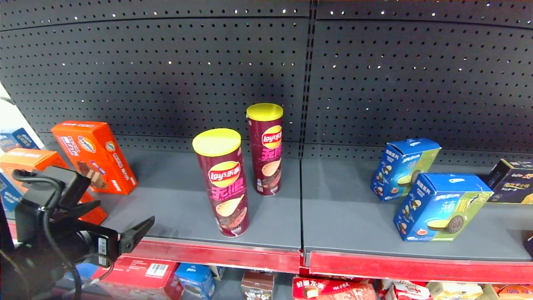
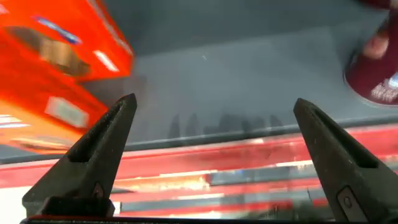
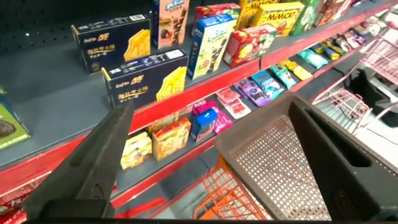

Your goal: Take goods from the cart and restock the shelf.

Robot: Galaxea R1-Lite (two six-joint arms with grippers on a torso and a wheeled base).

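Observation:
Two maroon chip cans with yellow lids stand upright on the grey shelf (image 1: 341, 208): the front can (image 1: 225, 183) near the red front edge, the back can (image 1: 266, 150) behind it. My left gripper (image 1: 125, 212) hangs open and empty at the shelf's front edge, left of the front can and apart from it. In the left wrist view that gripper (image 2: 214, 106) faces bare shelf, with the base of the front can (image 2: 376, 74) off to one side. My right gripper (image 3: 211, 107) is open and empty above the cart's orange basket (image 3: 239, 199) and grey perforated panel (image 3: 280, 162).
Orange boxes (image 1: 98, 156) stand close to my left gripper at the shelf's left. Two blue cookie boxes (image 1: 437, 206) and a dark box (image 1: 512, 183) sit at the right. Lower shelves hold several packs (image 1: 141, 275). A pink wire cart (image 3: 351, 102) stands beside the orange one.

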